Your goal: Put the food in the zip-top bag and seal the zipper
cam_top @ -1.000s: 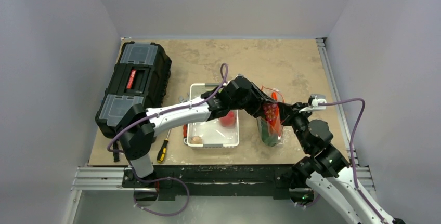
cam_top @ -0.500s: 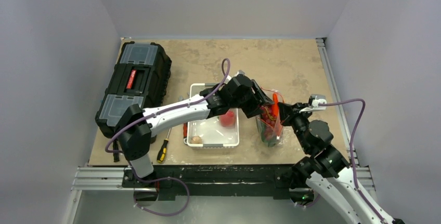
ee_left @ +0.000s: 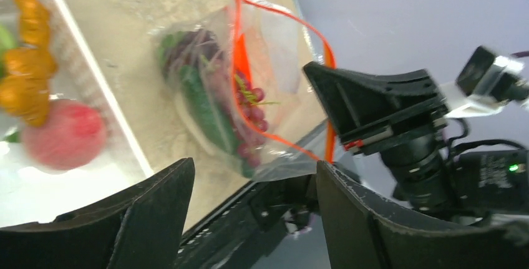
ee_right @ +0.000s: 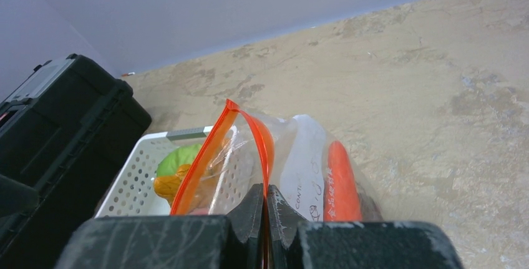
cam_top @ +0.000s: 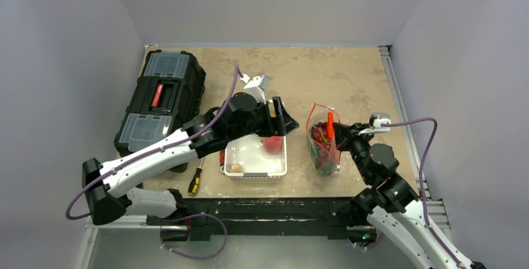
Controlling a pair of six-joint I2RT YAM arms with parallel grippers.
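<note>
The clear zip-top bag [cam_top: 323, 144] stands upright right of the tray, its mouth open. My right gripper [ee_right: 265, 201] is shut on the orange zipper [ee_right: 252, 133] at the bag's rim and holds it up. Inside the bag are a carrot [ee_right: 340, 181], grapes [ee_left: 252, 114] and a cucumber [ee_left: 203, 103]. My left gripper [cam_top: 288, 119] hangs open and empty over the tray's far right corner, left of the bag; in its wrist view the fingers [ee_left: 140, 222] frame the bag [ee_left: 249, 94]. More food lies in the tray: a pink peach [cam_top: 272, 143], a green cabbage [ee_right: 178, 156] and an orange-yellow piece [ee_left: 25, 63].
The white perforated tray [cam_top: 232, 154] sits at the table's middle front, with a small tan item [cam_top: 235, 168] in its near corner. A black toolbox [cam_top: 162, 103] stands at the left. A yellow-handled screwdriver [cam_top: 195, 181] lies beside the tray. The table's front edge runs just in front of the bag.
My left gripper has drawn back out of the bag's mouth to the left and opened wider, its arm folding back. The right gripper and bag have stayed put.
</note>
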